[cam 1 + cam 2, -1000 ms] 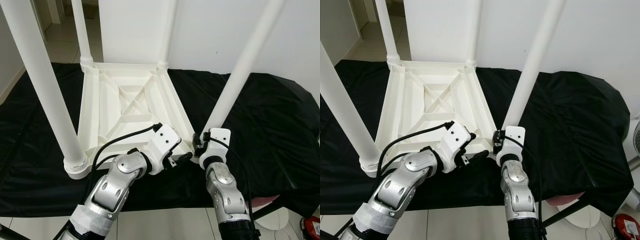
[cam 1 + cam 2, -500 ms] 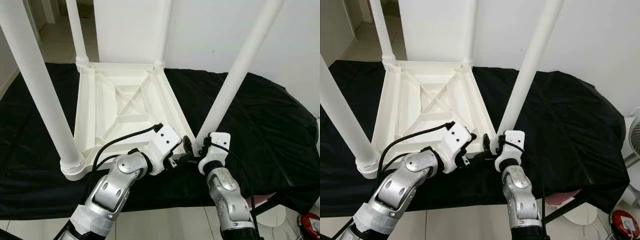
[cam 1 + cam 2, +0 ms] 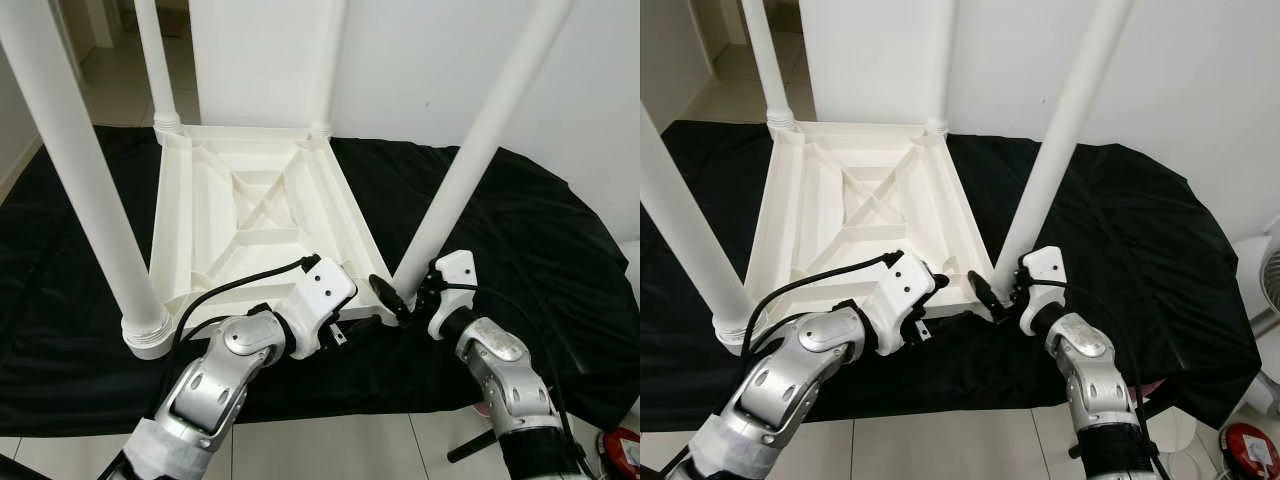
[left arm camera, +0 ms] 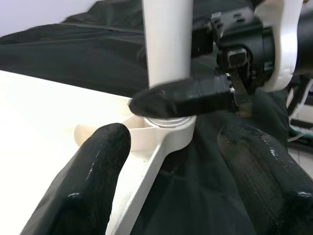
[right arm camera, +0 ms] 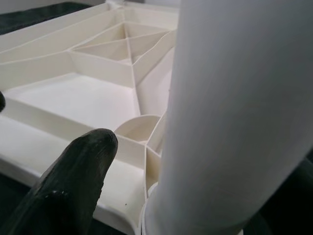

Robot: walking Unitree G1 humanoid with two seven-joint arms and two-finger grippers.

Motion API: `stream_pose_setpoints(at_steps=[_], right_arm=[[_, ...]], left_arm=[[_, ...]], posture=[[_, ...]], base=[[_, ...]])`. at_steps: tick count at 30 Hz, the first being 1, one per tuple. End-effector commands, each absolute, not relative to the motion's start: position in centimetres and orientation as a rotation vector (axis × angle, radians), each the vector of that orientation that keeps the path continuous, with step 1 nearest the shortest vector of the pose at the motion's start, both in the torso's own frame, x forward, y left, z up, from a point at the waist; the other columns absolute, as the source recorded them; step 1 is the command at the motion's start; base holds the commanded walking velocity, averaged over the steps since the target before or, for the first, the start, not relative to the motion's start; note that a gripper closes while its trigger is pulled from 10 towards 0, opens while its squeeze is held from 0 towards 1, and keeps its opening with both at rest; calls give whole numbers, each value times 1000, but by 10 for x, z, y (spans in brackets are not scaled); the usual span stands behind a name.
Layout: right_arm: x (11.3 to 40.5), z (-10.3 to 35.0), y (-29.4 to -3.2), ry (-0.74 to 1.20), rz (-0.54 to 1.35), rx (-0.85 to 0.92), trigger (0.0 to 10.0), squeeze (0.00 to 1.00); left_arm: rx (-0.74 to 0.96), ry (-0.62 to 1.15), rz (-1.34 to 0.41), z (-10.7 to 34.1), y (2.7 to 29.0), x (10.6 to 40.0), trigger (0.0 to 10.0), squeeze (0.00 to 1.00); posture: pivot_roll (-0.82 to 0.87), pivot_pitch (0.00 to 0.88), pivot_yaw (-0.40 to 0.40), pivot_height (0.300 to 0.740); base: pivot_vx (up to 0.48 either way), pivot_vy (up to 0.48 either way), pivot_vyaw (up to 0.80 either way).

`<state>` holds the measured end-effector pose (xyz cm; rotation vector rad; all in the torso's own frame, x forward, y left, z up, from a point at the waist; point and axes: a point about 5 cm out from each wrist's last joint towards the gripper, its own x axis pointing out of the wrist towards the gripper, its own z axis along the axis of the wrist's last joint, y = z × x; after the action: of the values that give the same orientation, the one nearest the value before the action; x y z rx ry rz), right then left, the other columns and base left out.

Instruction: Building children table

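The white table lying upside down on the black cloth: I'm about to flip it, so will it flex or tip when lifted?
The white table is probably stiff: its underside shows crossed ribs. It looks like light hollow plastic. With four long legs standing up, it may be top-heavy and awkward, and could slide on the black cloth.

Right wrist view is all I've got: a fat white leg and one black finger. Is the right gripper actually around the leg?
Observer: Yes. The right gripper straddles the near right leg just above its socket; one finger crosses the leg's front.
Operator: Shut on it?
Observer: Can't tell. I can't see the far finger.
Operator: Where's the left gripper?
Observer: The left gripper is open, hovering at that same corner of the upside-down tabletop, touching nothing.
Operator: Other legs in?
Observer: Three more legs stand in the other corner sockets; the table sits on a black cloth.
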<state>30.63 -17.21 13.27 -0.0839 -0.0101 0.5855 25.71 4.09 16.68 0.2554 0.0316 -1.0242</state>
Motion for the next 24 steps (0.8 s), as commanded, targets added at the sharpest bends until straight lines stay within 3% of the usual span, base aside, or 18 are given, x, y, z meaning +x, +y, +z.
stream_pose_setpoints(at_steps=[1,8,9,11,12,13,24], right_arm=[[309,130,-178,1,622,-77,10000,0],[328,126,-171,43,684,-114,10000,0],[333,126,-168,48,702,-111,4941,0],[336,126,-166,50,711,-107,4941,0],[338,124,-163,57,722,-112,471,0],[340,123,-162,59,735,-112,0,0],[339,116,-166,84,751,-91,0,0]], left_arm=[[250,33,-1107,168,36,249,10000,0],[246,39,-1118,167,35,246,10000,0],[246,38,-1118,167,34,246,10000,0],[246,37,-1118,168,34,247,10000,0],[255,37,-1119,168,33,246,10000,0],[262,37,-1120,168,32,246,10000,0],[261,42,-1114,168,33,245,10000,0]], posture=[[22,0,-122,740],[26,0,-116,740],[25,0,-114,740],[25,0,-114,740],[28,0,-115,740],[28,0,-115,740],[31,0,-120,740]], base=[[0,0,0],[0,0,0],[0,0,0],[0,0,0],[0,0,0],[0,0,0],[0,0,0]])
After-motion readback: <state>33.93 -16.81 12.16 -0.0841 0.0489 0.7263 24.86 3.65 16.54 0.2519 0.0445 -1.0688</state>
